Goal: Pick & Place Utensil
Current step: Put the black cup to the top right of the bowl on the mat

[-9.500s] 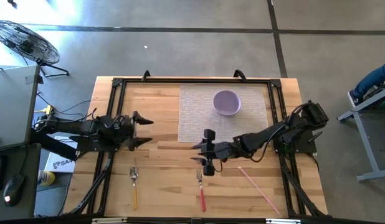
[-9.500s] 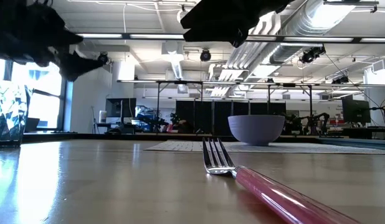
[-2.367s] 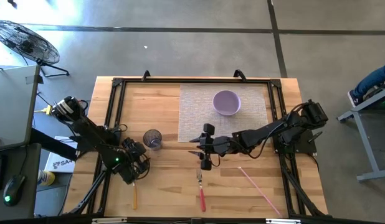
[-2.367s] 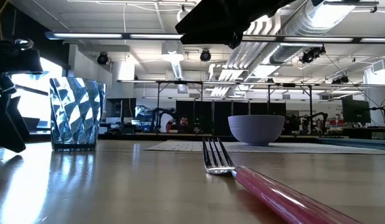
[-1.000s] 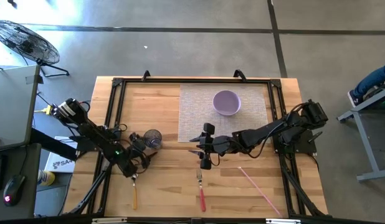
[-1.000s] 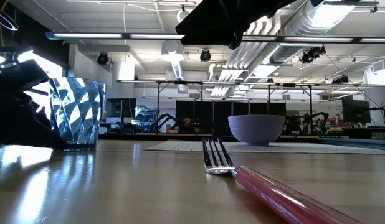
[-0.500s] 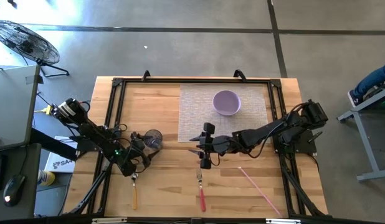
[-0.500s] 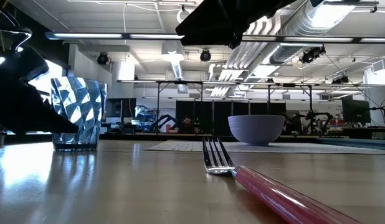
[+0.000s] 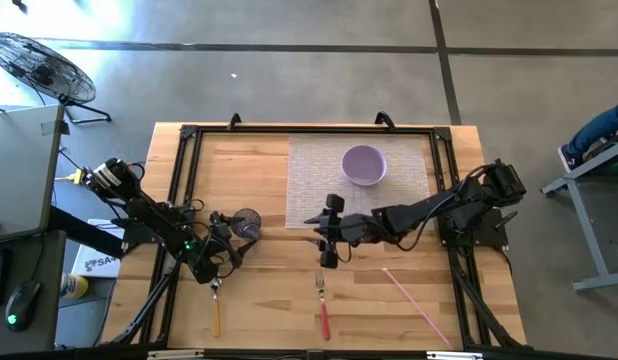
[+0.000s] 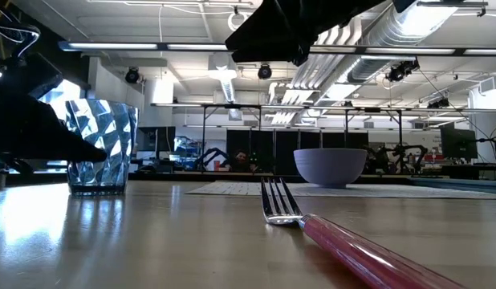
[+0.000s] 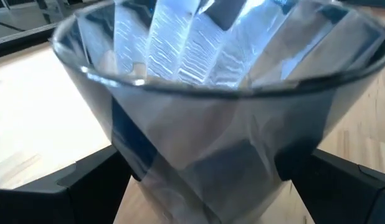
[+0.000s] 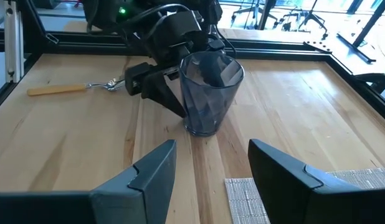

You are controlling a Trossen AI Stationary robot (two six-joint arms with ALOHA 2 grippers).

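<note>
A clear faceted cup (image 9: 246,222) (image 10: 102,148) (image 11: 205,124) (image 12: 208,93) stands upright on its base on the wooden table. My left gripper (image 9: 233,227) (image 11: 211,186) is open, with one finger on each side of the cup's lower part. A red-handled fork (image 9: 322,303) (image 10: 328,237) and a wooden-handled spoon (image 9: 216,303) (image 12: 74,88) lie flat near the table's near edge. My right gripper (image 9: 315,240) (image 12: 211,168) hangs open above the table's middle, facing the cup. My left gripper comes at the cup level from the table's left side, its fingers (image 11: 93,180) flanking the cup's lower wall (image 11: 155,168). I cannot tell whether they touch it. The cup stands on the table.
A purple bowl (image 9: 364,165) (image 10: 330,167) sits on a woven placemat (image 9: 309,180) toward the far edge. A thin pink stick (image 9: 414,298) lies near the right. A black frame (image 9: 184,150) runs along the table's edges. Bare wood shows between cup and fork.
My left gripper has moved from the cup's near-left side toward it and levelled out, so that its fingers now stand on both sides of the cup. The cup stands farther right than at first; the fork and the spoon have stayed where they were.
</note>
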